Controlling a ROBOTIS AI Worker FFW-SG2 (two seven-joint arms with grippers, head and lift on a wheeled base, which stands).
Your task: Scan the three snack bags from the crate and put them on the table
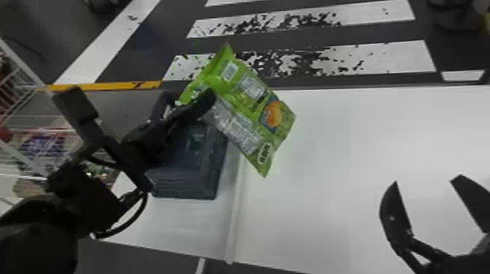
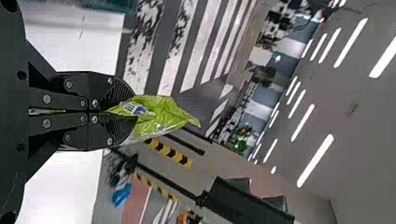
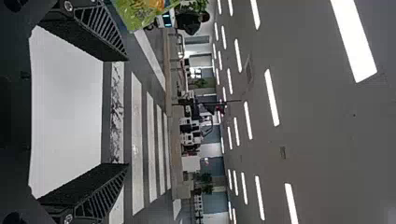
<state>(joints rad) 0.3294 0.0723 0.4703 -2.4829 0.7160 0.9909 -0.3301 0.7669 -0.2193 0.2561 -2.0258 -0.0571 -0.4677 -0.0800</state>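
Your left gripper point(image 2: 135, 107) pinched the bag point(image 1: 251, 104) by one edge beyond the crate point(image 1: 182, 186), probably so its label point(image 1: 229, 71) faced out for scanning, while your right gripper point(image 1: 427, 179) hung wide over the table point(image 1: 328, 164).

A dark crate point(image 1: 186, 182) sits on the white table's point(image 1: 328, 145) left part.

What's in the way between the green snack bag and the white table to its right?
Nothing visible stands between the green snack bag, held in the left end effector, and the white table to its right. The dark crate is partly behind the bag in the head view, on its left.
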